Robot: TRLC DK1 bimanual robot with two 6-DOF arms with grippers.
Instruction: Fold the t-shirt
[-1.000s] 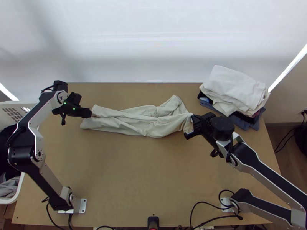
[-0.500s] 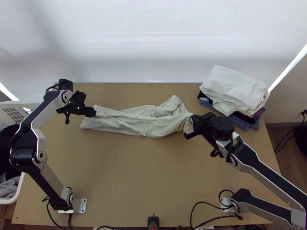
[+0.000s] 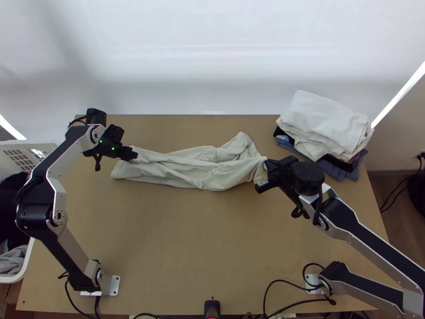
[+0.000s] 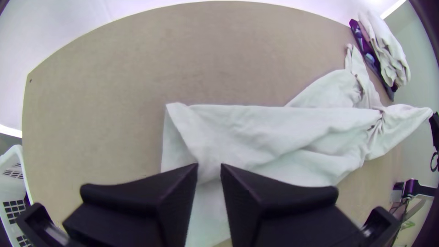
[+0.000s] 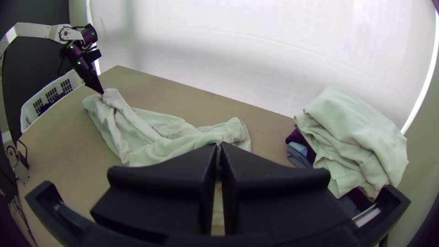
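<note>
The pale t-shirt [image 3: 186, 167] lies in a long, loosely folded and wrinkled strip across the table's far half. At its left end is my left gripper [image 3: 135, 154]; in the left wrist view the fingers of this left gripper [image 4: 209, 165] stand a little apart, with the t-shirt [image 4: 274, 132] showing between and beyond them. My right gripper [image 3: 265, 174] is at the strip's right end, where the fabric is raised and gathered. In the right wrist view the right gripper [image 5: 218, 146] is shut on a bunched part of the t-shirt [image 5: 151, 146].
A stack of folded clothes [image 3: 324, 125] stands at the table's far right corner, close behind the right gripper. Beside the table's left edge is a white basket [image 3: 24, 266] holding clothes. Bare tabletop [image 3: 186, 250] stretches between the strip and the near edge.
My left gripper has moved a short way to the right, onto the left end of the t-shirt. The right gripper and the cloth have kept still.
</note>
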